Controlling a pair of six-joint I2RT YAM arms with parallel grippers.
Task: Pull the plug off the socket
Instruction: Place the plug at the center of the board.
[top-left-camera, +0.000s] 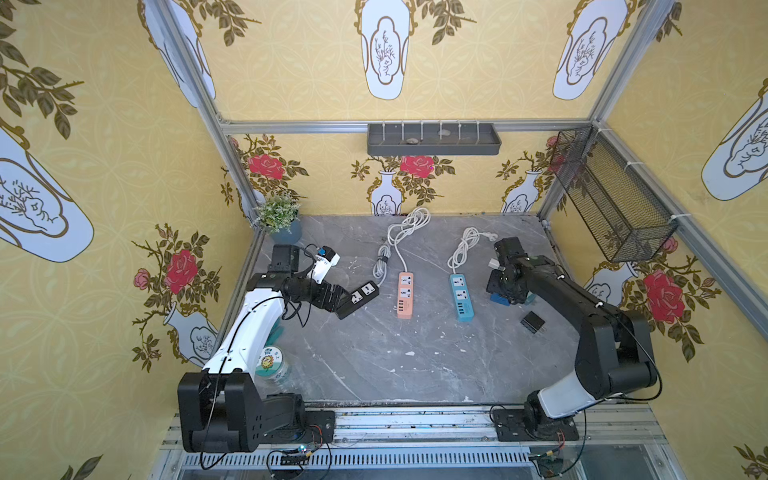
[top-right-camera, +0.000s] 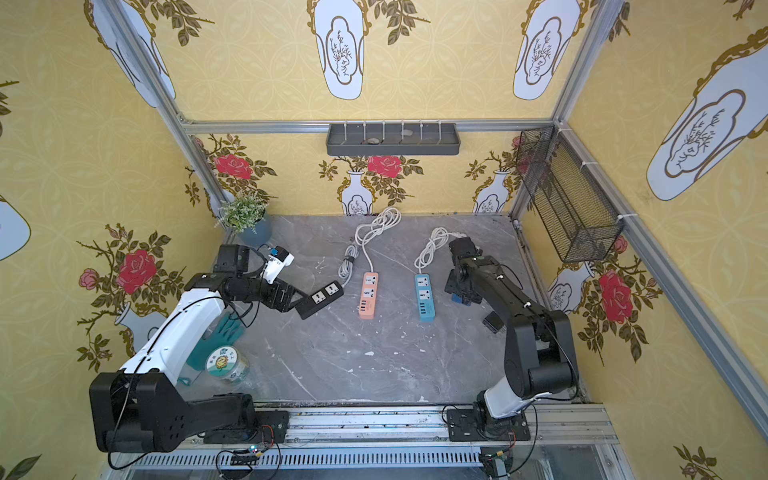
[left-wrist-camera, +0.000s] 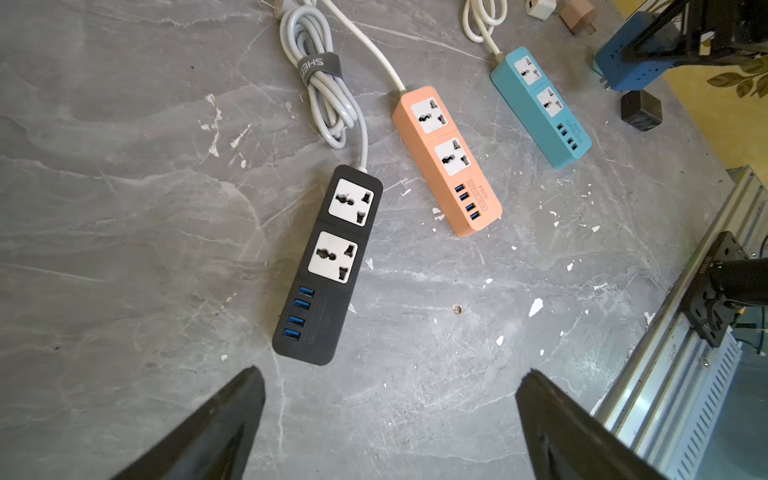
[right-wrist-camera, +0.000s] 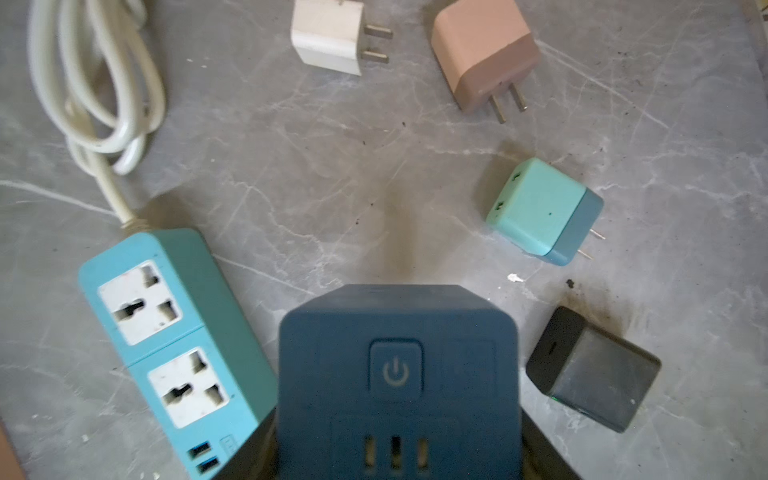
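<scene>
Left wrist view shows the left fingers (left-wrist-camera: 388, 424) spread wide with nothing between them, just short of the USB end of the black power strip (left-wrist-camera: 330, 266), which lies flat on the grey table (left-wrist-camera: 124, 208). Three power strips can be counted in this view: the black one, an orange one (left-wrist-camera: 446, 160) and a light blue one (left-wrist-camera: 540, 106); each has two sockets and four USB ports, and all the sockets are free. The grey cable (left-wrist-camera: 328, 95) of the black strip is bundled with a strap. In the right wrist view the right fingers are almost fully hidden behind a dark blue plug block (right-wrist-camera: 399, 382) with a power button; they appear to pinch it from both sides, and it is out of every socket. Four small plugs lie loose on the table near it: a white one (right-wrist-camera: 328, 37), a pink one (right-wrist-camera: 484, 52), a teal one (right-wrist-camera: 540, 210) and a black one (right-wrist-camera: 592, 370). In a top view a grey tray (top-left-camera: 433, 139) hangs on the back wall with two small objects in it, too small to identify, and a wire basket (top-left-camera: 611, 195) hangs on the side wall; its contents are hard to make out. A round jar (top-right-camera: 227, 365) and a green glove (top-right-camera: 220, 332) sit partly hidden under the left arm, and a small plant (top-right-camera: 245, 216) stands in the corner.
</scene>
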